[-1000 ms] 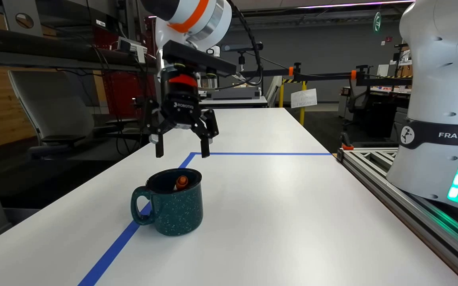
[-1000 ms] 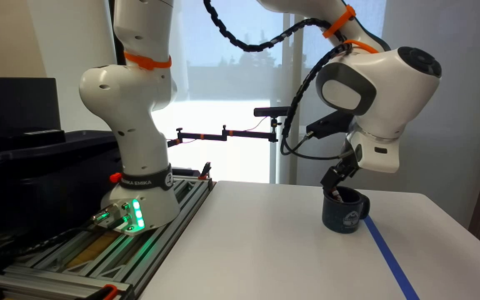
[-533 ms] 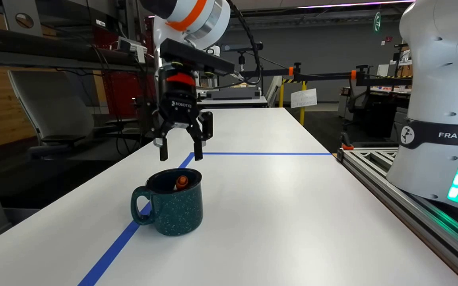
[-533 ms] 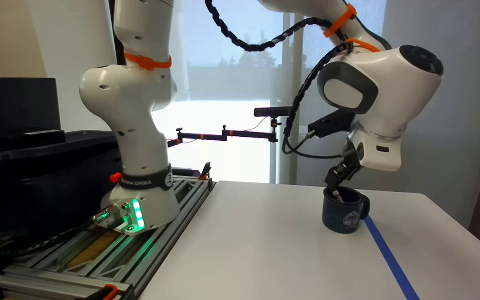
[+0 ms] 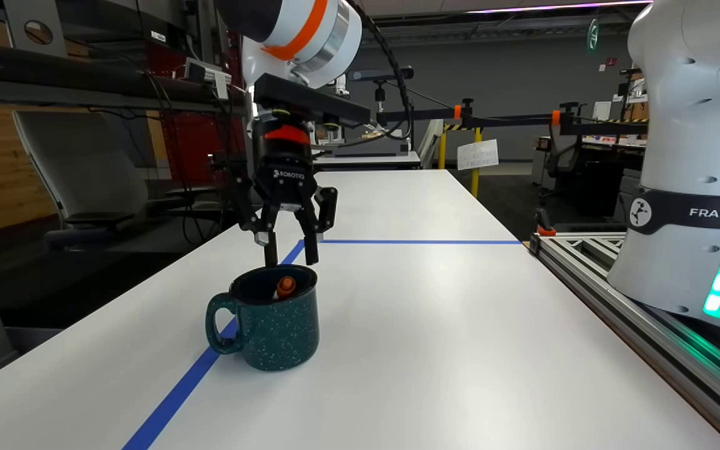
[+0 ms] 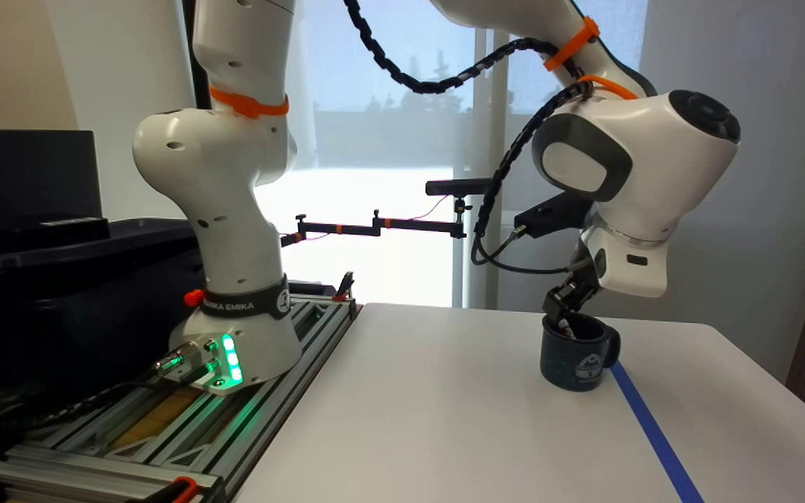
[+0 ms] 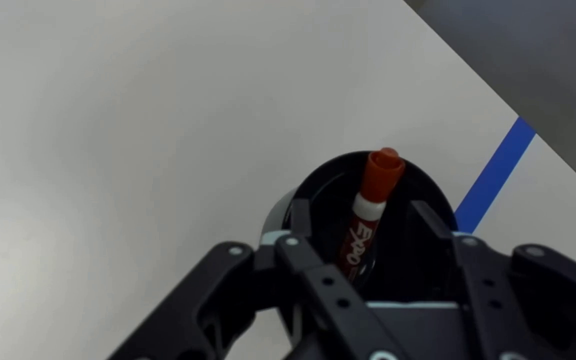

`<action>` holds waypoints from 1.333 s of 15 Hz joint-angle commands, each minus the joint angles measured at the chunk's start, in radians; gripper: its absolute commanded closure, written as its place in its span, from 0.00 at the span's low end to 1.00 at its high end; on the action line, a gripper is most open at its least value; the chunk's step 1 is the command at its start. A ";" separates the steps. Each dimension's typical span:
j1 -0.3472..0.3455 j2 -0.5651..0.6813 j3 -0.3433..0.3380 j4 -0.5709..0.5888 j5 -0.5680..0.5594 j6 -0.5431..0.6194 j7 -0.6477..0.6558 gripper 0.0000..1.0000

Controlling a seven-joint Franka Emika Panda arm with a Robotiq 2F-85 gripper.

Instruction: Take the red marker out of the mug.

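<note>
Out over the white table [image 5: 460,325] hangs our arm [image 6: 654,157], bent down at the wrist. Its gripper [image 5: 291,257] sits roughly at 12 o'clock from the mug [image 5: 280,331] in an exterior view, jaws part-way spread, and as far as we can see it's got hold of nothing. Can't tell, though, whether the tips are just above the mug's mouth or slightly inside it. The mug stands upright, handle [image 5: 212,322] at 9 o'clock there.

The red marker [image 7: 368,212] is what we're after, and it's leaning inside the mug. Going by the wrist view, its orange-red cap [image 7: 381,177] points up to between 12 and 1 o'clock, the other end down toward 7. We see the fingertips [image 7: 301,217] at about 9:30 and 2:30, either side of the pen and apart from it.

So we'd call this the lining-up step before a grasp; the marker isn't out yet. Next move, imo: we ease in along the fingers' line until that cap sits between the pads, then squeeze, then lift following the pen's lean so we don't drag the mug along.
</note>
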 commanded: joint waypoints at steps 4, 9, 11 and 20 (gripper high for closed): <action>0.004 0.062 0.013 0.069 0.006 -0.034 0.020 0.48; 0.006 0.091 0.019 0.114 0.000 -0.049 0.030 0.47; 0.008 0.105 0.017 0.126 -0.004 -0.050 0.043 0.56; 0.014 0.159 0.019 0.155 -0.007 -0.051 0.064 0.51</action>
